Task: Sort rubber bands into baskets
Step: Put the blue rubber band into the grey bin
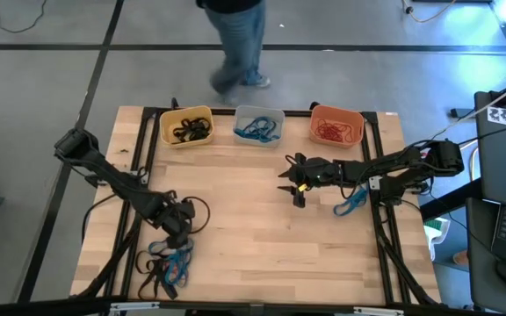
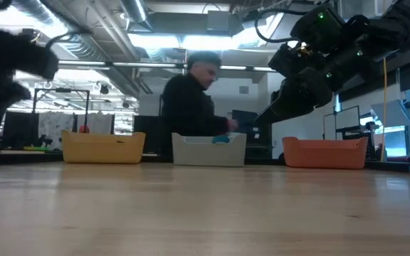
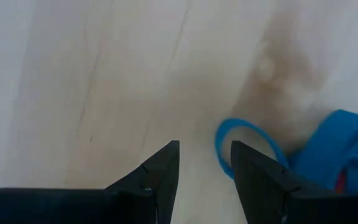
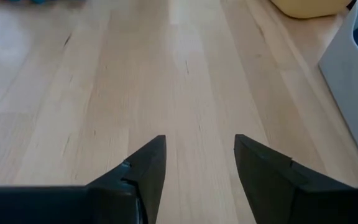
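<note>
High view: your three baskets sit in a row at the table's [image 1: 253,263] far edge. The yellow basket [image 1: 186,126] holds black bands, the pale grey basket [image 1: 258,125] blue ones, the orange basket [image 1: 336,125] red-orange ones. Unsorted rubber bands lie in two spots: a mixed blue-and-black heap [image 1: 167,263] at the near left, and a few blue bands [image 1: 351,204] near the right arm. Your left gripper [image 1: 179,230] is down at the heap's top edge. Your right gripper [image 1: 295,183] is mid-table, clear of the baskets, pointing left. A person [image 1: 235,44] is walking past beyond the table.

Low view: the baskets show side-on, and the person stands behind the grey one. The right arm hangs high at upper right; I can't read its fingers here.

Left wrist view: the fingers [image 3: 160,177] stand apart with nothing between them. One blue band [image 3: 244,146] lies flat on the wood just beside the right-hand finger, with more blue bunched next to it. These look thin, soft, light and floppy, and they lie flat, so I'd pinch one strand of the loop at a raised edge. Watch for tangled neighbours dragging along.

Right wrist view: the fingers [image 4: 142,174] are spread and empty over bare wood. The grey basket wall and the yellow basket's corner show ahead.
</note>
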